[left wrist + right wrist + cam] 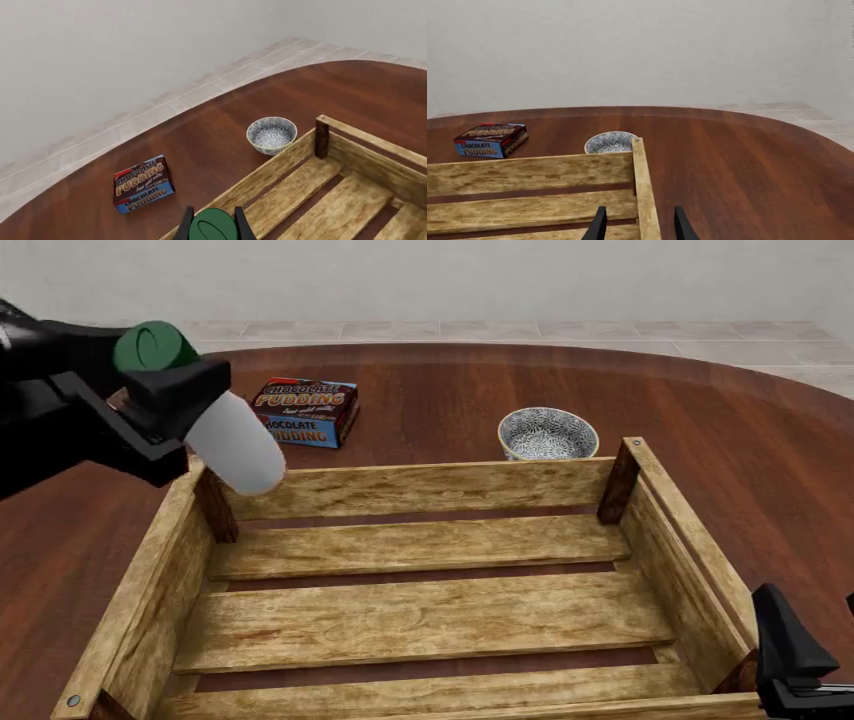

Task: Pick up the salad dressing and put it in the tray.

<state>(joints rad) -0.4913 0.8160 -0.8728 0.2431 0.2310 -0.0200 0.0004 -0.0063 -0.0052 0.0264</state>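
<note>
My left gripper (178, 405) is shut on the salad dressing (235, 448), a white bottle with a dark green cap. It holds the bottle tilted in the air over the tray's far left corner, cap up and toward the arm. In the left wrist view the green cap (213, 227) shows between the two black fingers (184, 226). The tray (414, 486), a big light-wood crate with a slatted floor, has nothing in it. My right gripper (811, 645) is open by the tray's near right corner, its fingers (599, 224) either side of the right wall.
A blue-red chocolate pudding box (307, 410) lies on the table beyond the tray's far left corner. A small white patterned bowl (547, 433) stands just behind the far wall, toward the right. Round dark wood table, tiled floor and wall beyond.
</note>
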